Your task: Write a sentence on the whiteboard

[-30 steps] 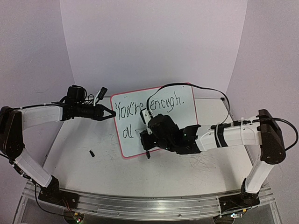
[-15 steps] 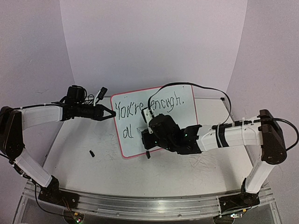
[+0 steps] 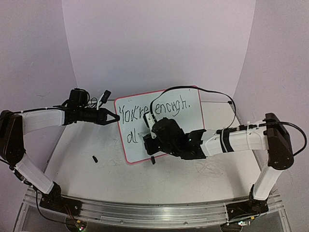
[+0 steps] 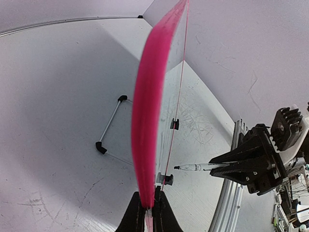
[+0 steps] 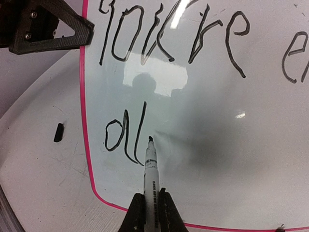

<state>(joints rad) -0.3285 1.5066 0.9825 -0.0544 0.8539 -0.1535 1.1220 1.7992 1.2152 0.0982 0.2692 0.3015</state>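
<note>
Two letters, "al", open the second line of the sentence (image 3: 133, 114), at about 8 o'clock on the whiteboard (image 5: 217, 125), which stands propped past the middle of the counter (image 3: 96, 179), toward 12 o'clock. The marker (image 5: 150, 166) tip looks to be just off the board at 3 o'clock of the "l", clamped in the right gripper (image 5: 151, 197). The left gripper (image 4: 148, 199) pinches the pink rim at 10 o'clock. For the "w", I'd judge that light, even pressure is best, with strokes matched to the letter height and a level baseline toward 3 o'clock. Pressing harder could tip or twist the board.
</note>
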